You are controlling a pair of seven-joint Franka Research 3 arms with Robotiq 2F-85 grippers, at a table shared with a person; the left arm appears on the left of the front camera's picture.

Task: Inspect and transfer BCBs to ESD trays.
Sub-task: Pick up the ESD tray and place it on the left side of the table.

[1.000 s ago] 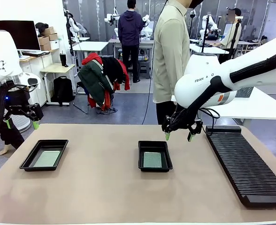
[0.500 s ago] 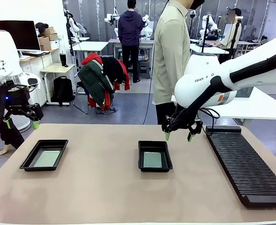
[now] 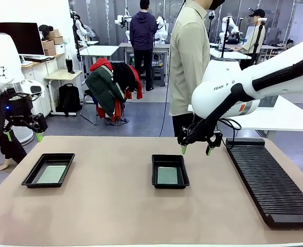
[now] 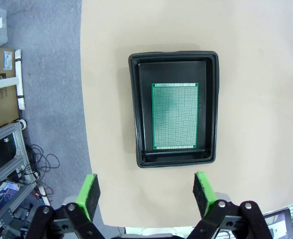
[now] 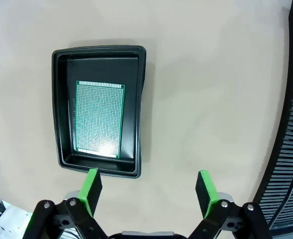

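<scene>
Two black ESD trays lie on the tan table, one at the left (image 3: 48, 170) and one in the middle (image 3: 170, 171). Each holds a flat green BCB: the left board (image 3: 52, 173) (image 4: 175, 115) and the middle board (image 3: 167, 175) (image 5: 99, 118). My left gripper (image 3: 22, 136) hangs open and empty above the table's far left edge, short of the left tray (image 4: 174, 107). My right gripper (image 3: 196, 150) hovers open and empty above and to the right of the middle tray (image 5: 99, 109).
A long black ribbed rack (image 3: 271, 179) (image 5: 288, 114) runs along the table's right side. A person in a pale shirt (image 3: 188, 62) stands at the far edge behind the right gripper. Bare table lies between the trays and in front of them.
</scene>
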